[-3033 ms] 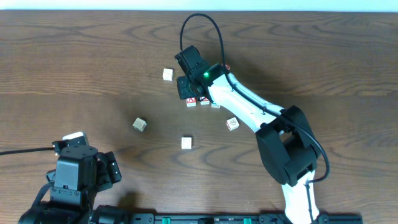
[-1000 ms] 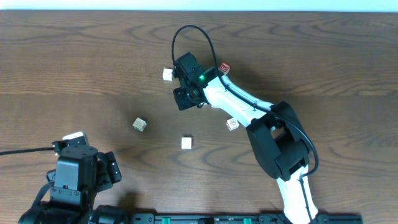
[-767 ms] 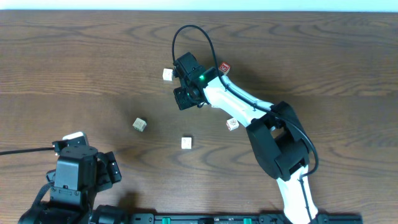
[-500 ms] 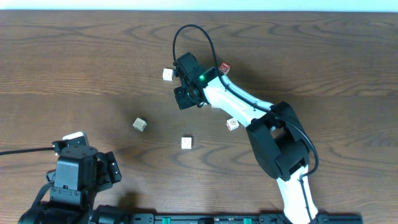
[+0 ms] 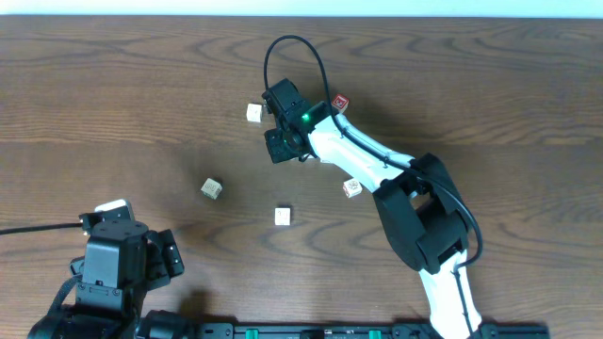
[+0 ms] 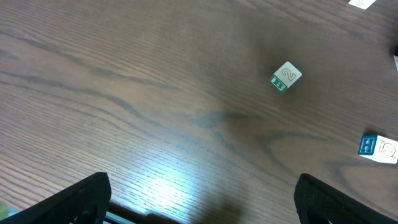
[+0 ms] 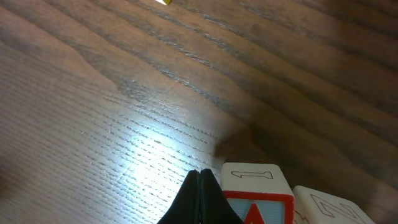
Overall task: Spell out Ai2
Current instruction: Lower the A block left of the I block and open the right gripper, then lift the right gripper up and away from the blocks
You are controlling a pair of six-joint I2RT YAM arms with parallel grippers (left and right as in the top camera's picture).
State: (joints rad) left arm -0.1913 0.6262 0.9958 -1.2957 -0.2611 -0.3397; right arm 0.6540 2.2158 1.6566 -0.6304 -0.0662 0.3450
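Observation:
In the right wrist view a red-framed cube [image 7: 258, 198] with the top of a red A stands at the bottom edge. Its upper face carries an outlined 1. My right gripper [image 7: 200, 186] is shut and holds nothing, its tips right against that cube's left side. A pale cube [image 7: 324, 206] touches the A cube on the right. From overhead, my right gripper [image 5: 276, 148] and arm cover these cubes. A blue-marked cube [image 6: 378, 148] lies nearer the left arm; its sign is unreadable. My left gripper [image 6: 202, 205] is open over bare wood.
A cube with a green 2 [image 6: 285, 76] lies on the table [image 5: 113, 85] left of centre [image 5: 212, 188]. A pale cube [image 5: 253, 113], a red-marked cube [image 5: 339, 103] and another small cube [image 5: 351, 187] lie around the right arm. The left arm [image 5: 113, 268] sits at the front left.
Over three seconds the right arm swung left and now covers the row of cubes; the red-marked cube behind it came into view. In the last second almost nothing moved.

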